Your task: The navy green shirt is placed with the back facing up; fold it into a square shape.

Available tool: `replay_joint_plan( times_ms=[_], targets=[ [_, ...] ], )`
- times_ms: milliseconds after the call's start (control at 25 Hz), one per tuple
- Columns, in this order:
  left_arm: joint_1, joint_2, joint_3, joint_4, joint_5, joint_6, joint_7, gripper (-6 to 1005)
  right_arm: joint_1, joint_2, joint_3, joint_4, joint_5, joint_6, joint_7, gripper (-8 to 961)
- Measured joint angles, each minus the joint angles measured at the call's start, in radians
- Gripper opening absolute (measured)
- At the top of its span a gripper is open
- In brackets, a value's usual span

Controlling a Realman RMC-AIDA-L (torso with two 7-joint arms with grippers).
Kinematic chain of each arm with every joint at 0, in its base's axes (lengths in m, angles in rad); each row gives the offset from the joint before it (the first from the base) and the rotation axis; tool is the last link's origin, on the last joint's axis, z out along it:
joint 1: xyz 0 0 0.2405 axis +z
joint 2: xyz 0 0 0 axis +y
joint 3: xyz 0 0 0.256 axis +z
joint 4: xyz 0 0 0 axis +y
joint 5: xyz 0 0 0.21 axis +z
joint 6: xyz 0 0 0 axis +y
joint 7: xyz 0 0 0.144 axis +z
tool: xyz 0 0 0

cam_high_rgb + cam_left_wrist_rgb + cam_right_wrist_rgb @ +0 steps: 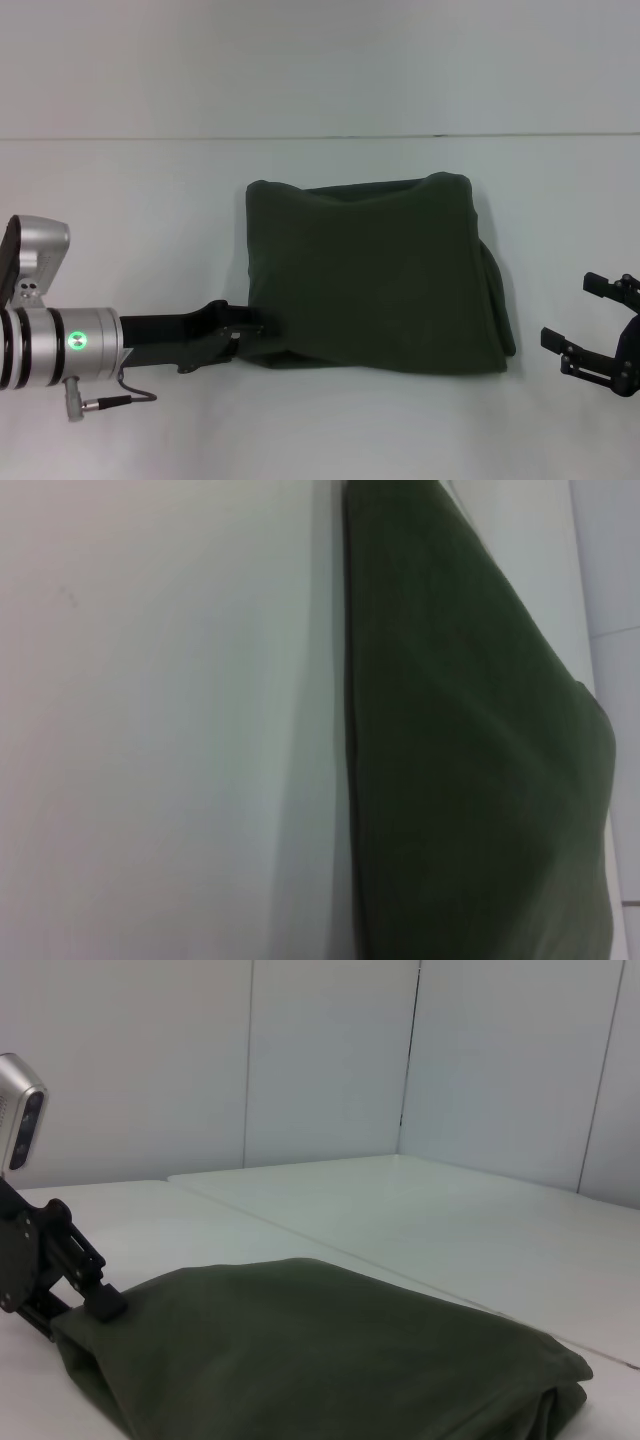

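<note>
Left gripper (pixel 262 330): closing on the near-left corner of the navy green shirt (pixel 375 275), which lies mid-surface (pixel 120 190), already folded to a rough square. Judged final tidying; next, release and withdraw. Right gripper (pixel 590 325): open, idle, right of the shirt.

Soft, even overhead light, no glare. The navy green shirt (pixel 375 275) casts a faint shadow beside the left gripper (pixel 262 327). The left wrist view is blurred throughout.

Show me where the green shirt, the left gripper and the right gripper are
navy green shirt (pixel 375 275): head view, middle of the folded fabric.
left gripper (pixel 262 327): head view, fingertips at the shirt's near-left corner.
right gripper (pixel 585 320): head view, between its spread fingers.
</note>
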Motion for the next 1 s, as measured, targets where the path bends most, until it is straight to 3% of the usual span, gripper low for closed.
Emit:
replay_joint_plan(
  times_ms=[400,520,1000],
  targets=[
    [0.003,-0.004,-0.006,-0.002,-0.014,-0.003,0.047,324,0.000,0.000,-0.003,0.000,-0.002,-0.003,0.000,925],
    [0.011,-0.004,-0.012,-0.002,-0.018,-0.003,0.051,93,0.000,0.000,-0.004,0.000,-0.002,-0.004,0.000,925],
    [0.108,0.005,-0.090,0.012,-0.046,0.027,0.097,37,0.004,0.001,-0.008,-0.004,-0.001,-0.006,0.000,925]
  ],
)
